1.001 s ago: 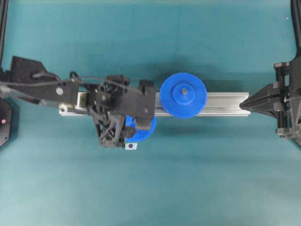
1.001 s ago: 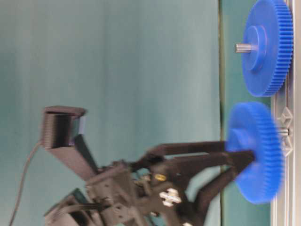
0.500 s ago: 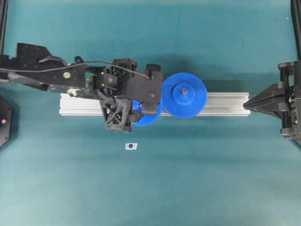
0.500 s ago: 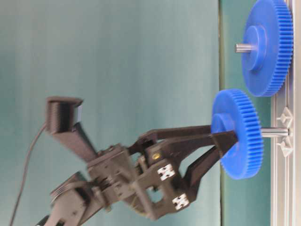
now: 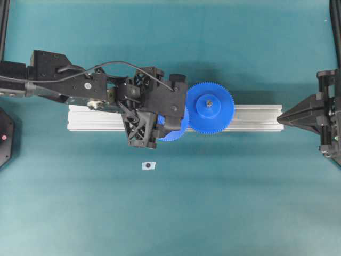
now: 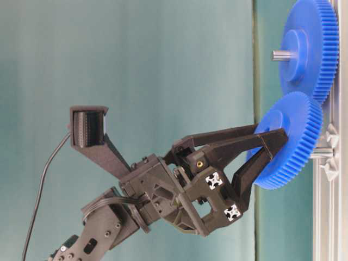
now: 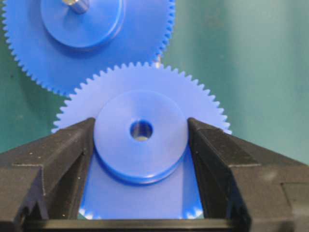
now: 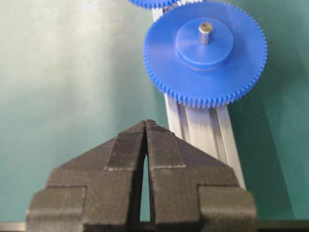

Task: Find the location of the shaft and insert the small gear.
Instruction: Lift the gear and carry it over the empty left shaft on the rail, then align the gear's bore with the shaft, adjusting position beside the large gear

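So the left tool (image 7: 141, 145) has its two black fingers clamped either side of the raised hub of the small gear (image 7: 140, 140), spread just wide enough for that hub and no more. In the table-level view the gear sits lower right of the frame, tilted, hanging over the aluminium rail (image 5: 250, 117) with the silvery shaft (image 6: 322, 154) poking out from behind it, so it looks partly threaded on at best, not seated. Hard to tell from these shots how far down the pin it actually is.

The big risk imo: its teeth are right up against the large gear (image 5: 207, 108), which is already on its own pin. If the teeth land crest on crest instead of meshing, pushing down will just jam it or cock it further. And since it's already tilted, the bore could bind on the shaft, and forcing that might shift the little bracket or slip the hub out of the grip.

The right tool (image 8: 146, 126) is pinched together on nothing, parked at the right end of the rail, so no help steadying anything.
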